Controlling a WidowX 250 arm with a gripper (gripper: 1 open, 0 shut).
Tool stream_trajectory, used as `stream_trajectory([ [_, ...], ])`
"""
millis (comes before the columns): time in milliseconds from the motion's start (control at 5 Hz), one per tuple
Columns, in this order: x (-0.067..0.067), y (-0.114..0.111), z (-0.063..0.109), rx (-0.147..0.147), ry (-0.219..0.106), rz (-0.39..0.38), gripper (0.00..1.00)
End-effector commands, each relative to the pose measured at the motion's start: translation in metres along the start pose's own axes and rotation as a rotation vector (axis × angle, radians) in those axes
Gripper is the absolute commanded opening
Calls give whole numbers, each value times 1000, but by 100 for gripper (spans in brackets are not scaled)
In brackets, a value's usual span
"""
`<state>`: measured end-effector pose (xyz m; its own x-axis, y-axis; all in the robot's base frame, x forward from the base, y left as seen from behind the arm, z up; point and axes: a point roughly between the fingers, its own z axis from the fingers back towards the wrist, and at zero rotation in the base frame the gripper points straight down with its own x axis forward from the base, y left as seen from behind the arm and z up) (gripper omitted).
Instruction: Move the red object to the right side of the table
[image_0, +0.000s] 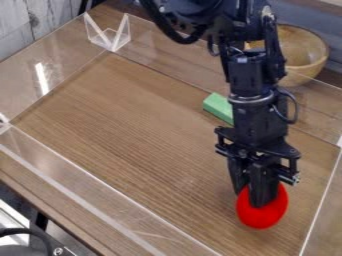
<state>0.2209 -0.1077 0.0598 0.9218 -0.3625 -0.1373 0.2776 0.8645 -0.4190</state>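
The red object (263, 209) is a small matte red oval lying on the wood-grain table (120, 130) near its front right corner. My gripper (263, 194) points steeply down onto it, and its black fingers are shut on the object's top. The fingers hide the upper part of the red object, so no leafy tip shows. The black arm rises from the gripper toward the top of the view.
A flat green block (221, 105) lies behind the arm on the table. A round wooden bowl (302, 55) stands at the back right. Low clear acrylic walls (47, 190) border the table, and the right wall runs close beside the red object.
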Motion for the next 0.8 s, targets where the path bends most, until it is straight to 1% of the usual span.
stream_trajectory([
  [0, 2, -5, 16, 1, -60, -20, 100],
  [200, 1, -4, 20, -4, -69, -12, 100],
  [400, 1, -1, 29, -1, -91, 0, 100],
  [600, 2, 5, 45, 8, -132, 25, 100],
])
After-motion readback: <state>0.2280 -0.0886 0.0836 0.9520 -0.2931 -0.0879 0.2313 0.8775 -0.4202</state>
